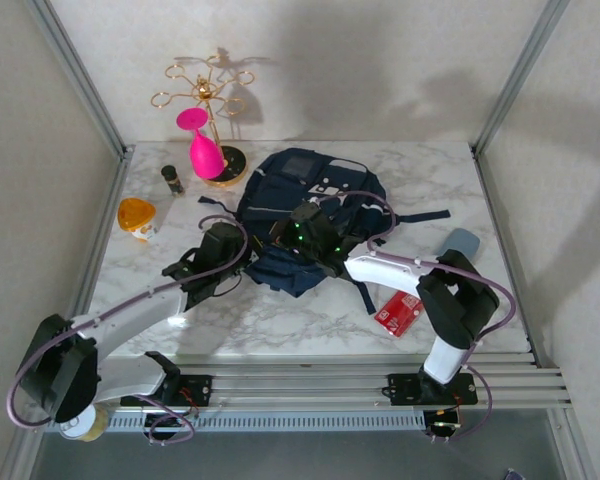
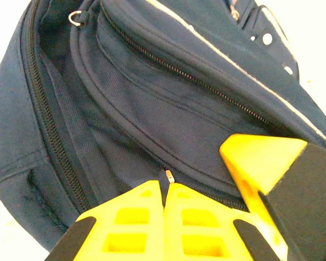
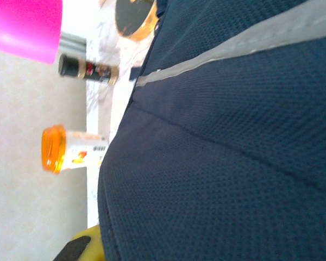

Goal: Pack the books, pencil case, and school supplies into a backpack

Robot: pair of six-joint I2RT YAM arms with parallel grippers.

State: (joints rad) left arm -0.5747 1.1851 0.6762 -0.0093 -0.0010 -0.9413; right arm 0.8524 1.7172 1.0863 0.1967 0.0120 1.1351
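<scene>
The navy backpack (image 1: 310,205) lies in the middle of the table. My left gripper (image 2: 166,187) is shut on a small metal zipper pull (image 2: 169,176) of the backpack (image 2: 168,103), at its near left side (image 1: 238,252). My right gripper (image 1: 308,238) is on top of the bag, shut on its fabric (image 3: 223,163), which hides the jaws apart from one yellow finger (image 3: 88,246). That finger (image 2: 258,160) also rests on the pocket in the left wrist view. The red school supplies packet (image 1: 398,312) and the grey-blue pencil case (image 1: 461,243) lie to the right. The books are hidden.
At the back left stand a gold wire stand (image 1: 205,85), a pink goblet (image 1: 202,145), a small dark bottle (image 1: 172,179) and an orange-lidded jar (image 1: 137,218). Metal frame posts (image 1: 80,80) flank the table.
</scene>
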